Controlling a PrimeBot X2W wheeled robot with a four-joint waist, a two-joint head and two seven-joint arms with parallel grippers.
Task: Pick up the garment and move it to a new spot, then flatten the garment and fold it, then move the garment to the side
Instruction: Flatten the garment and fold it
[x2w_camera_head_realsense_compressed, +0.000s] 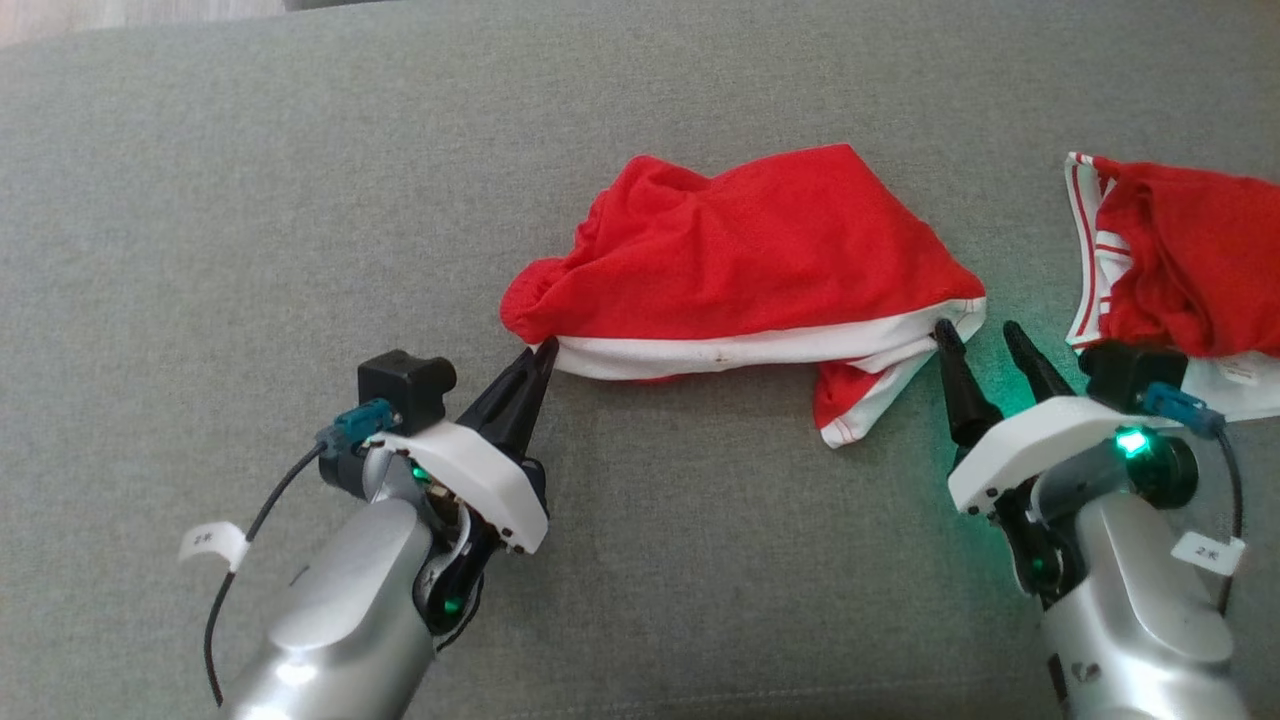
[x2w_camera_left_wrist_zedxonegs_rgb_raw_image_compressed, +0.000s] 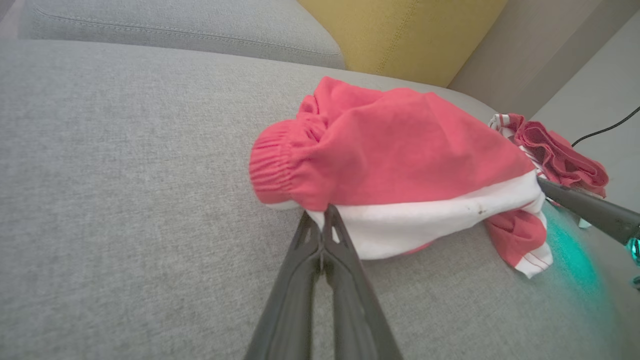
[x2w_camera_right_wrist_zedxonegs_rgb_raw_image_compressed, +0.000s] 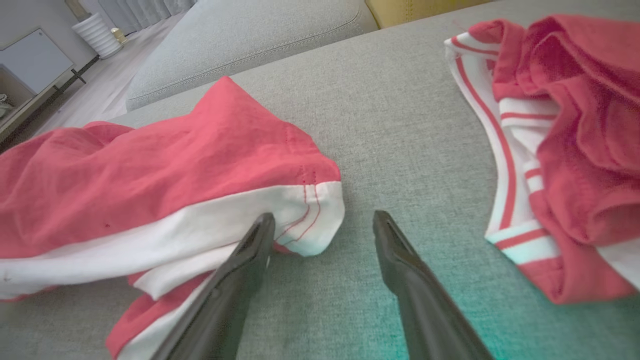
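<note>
The red shorts lie crumpled at the middle of the grey sofa seat, elastic waist bunched to the left and white hem band along the near edge, with one red-and-white flap folded under at the near right. The left gripper has its fingers pressed tight together on the left end of that white band, nipping the cloth. The right gripper stands spread wide and holds nothing, its left finger touching the band's right corner, while a second red-and-white garment lies apart at the far right.
</note>
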